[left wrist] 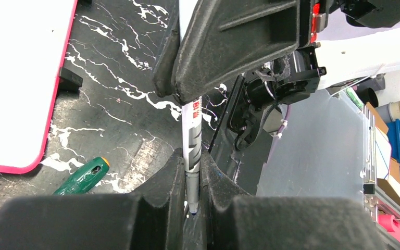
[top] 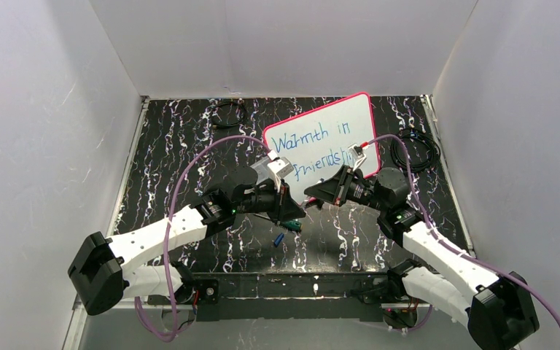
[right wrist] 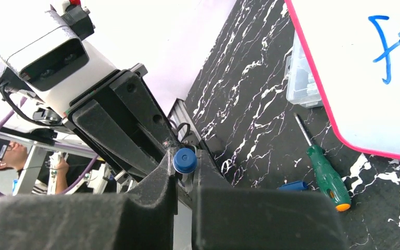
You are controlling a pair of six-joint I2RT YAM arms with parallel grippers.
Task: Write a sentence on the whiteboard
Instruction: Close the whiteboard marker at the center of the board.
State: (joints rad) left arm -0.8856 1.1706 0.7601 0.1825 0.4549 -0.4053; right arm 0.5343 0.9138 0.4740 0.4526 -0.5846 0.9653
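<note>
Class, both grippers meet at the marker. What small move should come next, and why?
Probably open the left gripper. Both grippers are shut on the marker: the right gripper clamps its blue end, the left one grips the tip end, and the loose blue cap can only go on once that end is free.

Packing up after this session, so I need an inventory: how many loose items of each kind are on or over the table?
Whiteboard: 1
Marker: 1
Screwdriver: 1
Blue cap: 1
Clear box: 1
Black cable coils: 2
Total: 7
</note>
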